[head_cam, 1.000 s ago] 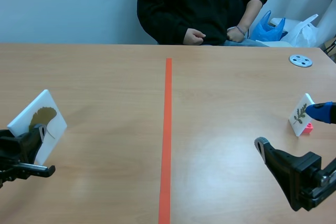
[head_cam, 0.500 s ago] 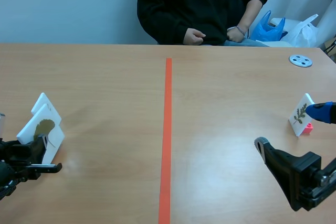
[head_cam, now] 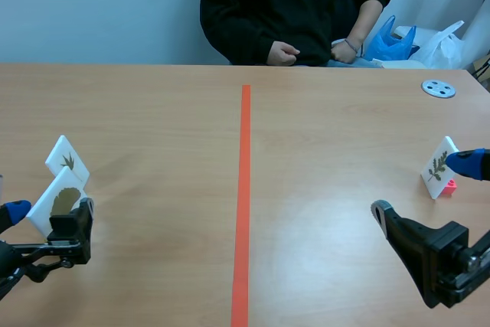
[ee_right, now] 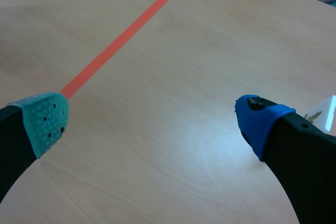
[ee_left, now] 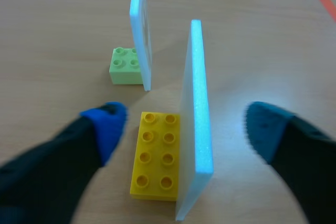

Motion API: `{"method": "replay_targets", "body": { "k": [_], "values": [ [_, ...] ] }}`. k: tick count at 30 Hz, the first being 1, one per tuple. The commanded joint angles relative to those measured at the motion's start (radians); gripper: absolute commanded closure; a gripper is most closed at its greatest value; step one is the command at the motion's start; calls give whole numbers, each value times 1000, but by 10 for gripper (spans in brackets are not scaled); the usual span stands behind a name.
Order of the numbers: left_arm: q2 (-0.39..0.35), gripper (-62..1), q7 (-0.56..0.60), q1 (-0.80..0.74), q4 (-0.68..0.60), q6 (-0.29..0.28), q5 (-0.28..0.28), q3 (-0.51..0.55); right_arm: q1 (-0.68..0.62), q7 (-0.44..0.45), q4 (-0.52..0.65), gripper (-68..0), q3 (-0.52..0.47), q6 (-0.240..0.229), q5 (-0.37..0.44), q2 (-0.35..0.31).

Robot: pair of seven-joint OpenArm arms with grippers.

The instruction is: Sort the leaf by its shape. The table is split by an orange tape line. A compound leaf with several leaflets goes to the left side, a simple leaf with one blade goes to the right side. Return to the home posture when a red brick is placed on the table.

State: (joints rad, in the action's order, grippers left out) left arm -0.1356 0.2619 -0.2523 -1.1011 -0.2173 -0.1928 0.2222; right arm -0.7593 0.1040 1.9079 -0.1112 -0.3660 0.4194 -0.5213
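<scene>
Release step: leaf card (ee_left: 197, 108) on yellow brick (ee_left: 155, 156) stands free inside left gripper (ee_left: 185, 127), spread wide. Right gripper (ee_right: 152, 124) wide, empty. Next: withdraw without toppling card.

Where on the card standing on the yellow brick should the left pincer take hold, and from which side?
Probably grip the card by its flat faces, above the yellow brick, coming edge-on: it stands upright, thin edge toward the left pincer, whose open fingers flank it.
</scene>
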Motion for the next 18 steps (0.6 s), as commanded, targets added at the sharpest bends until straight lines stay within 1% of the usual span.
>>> {"method": "replay_targets", "body": {
  "k": [1,3,5,7,10,14,17,18],
  "values": [
    [-2,-623,15,-2,-31,-3,-13,3,14,11,13,-679,-12,3,8,-2],
    [-5,-623,13,-5,-50,-3,-48,3,14,11,13,-679,-12,3,8,-2],
    [-15,-623,8,-14,-87,-14,-85,3,14,11,13,-679,-12,3,7,-2],
    [-24,-623,3,-35,-151,-18,-96,4,14,11,13,-679,-12,3,7,-2],
    [-41,-623,-9,-84,-270,-29,-96,5,14,11,13,-679,-13,3,7,-2],
    [-61,-623,-83,-166,-446,-95,-97,5,14,11,13,-679,-13,3,7,-2],
    [-72,-623,-134,-233,-563,-171,-97,4,14,11,13,-679,-13,4,7,-2],
    [-74,-623,-151,-254,-598,-204,-100,4,14,11,13,-679,-13,4,7,-2]
  ]
}}
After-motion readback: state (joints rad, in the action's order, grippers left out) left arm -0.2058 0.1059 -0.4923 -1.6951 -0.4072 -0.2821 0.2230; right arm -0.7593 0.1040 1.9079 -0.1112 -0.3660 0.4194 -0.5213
